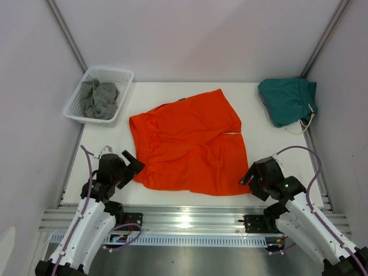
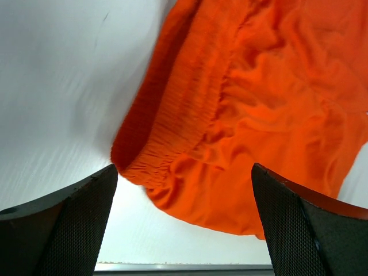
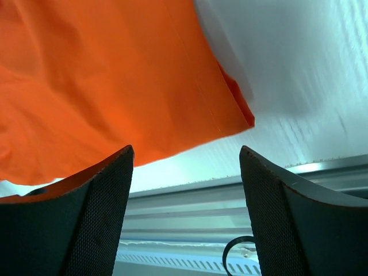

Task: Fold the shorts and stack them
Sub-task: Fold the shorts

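The orange shorts (image 1: 187, 146) lie spread flat on the white table, waistband to the left, legs to the right. My left gripper (image 1: 131, 167) is open and empty just off their near left corner; the left wrist view shows the gathered waistband (image 2: 172, 132) ahead of the fingers (image 2: 69, 230). My right gripper (image 1: 250, 174) is open and empty beside the near right hem corner, which shows in the right wrist view (image 3: 244, 115). The teal-green shorts (image 1: 287, 100) lie bunched at the far right with a white drawstring (image 1: 309, 121) hanging out.
A white plastic basket (image 1: 77, 100) with grey cloth (image 1: 99, 99) stands at the far left. A metal rail (image 1: 184, 218) runs along the table's near edge. White walls enclose the back and sides.
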You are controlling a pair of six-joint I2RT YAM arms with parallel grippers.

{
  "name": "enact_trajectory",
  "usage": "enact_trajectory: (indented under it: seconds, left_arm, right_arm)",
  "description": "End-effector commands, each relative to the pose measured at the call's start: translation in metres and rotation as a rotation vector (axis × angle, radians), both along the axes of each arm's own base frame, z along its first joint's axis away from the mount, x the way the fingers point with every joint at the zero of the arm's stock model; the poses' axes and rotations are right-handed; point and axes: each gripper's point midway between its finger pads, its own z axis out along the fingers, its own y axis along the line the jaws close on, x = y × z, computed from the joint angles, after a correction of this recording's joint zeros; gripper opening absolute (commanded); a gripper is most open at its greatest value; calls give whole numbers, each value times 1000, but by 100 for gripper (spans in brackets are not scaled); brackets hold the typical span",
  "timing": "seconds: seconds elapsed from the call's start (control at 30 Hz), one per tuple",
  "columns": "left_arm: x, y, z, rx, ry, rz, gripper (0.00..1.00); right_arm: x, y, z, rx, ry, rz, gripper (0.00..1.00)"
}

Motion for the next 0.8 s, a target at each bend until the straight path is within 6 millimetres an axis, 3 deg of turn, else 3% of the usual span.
enact_trajectory:
  seconds: [0.0,0.17,0.33,0.63,0.7,0.77]
  left_arm:
    - [-2,0,-10,-36,3,50,99]
    - [-4,4,-18,-30,-3,71,99]
    - [-4,2,-27,-24,28,59,99]
    - [1,4,-29,-13,13,67,99]
    - [1,4,-28,-12,14,66,99]
    - [1,5,-28,-8,17,67,99]
  right_arm:
    - [-9,2,-13,4,29,-64,75]
    - [-15,5,-35,-52,64,-65,75]
    - [-4,-8,-32,-125,-6,-157,75]
    - [13,-13,-33,-154,-43,-233,72]
    - [19,-9,-33,-146,-52,-234,67]
    - [21,-9,-34,-158,-42,-245,42]
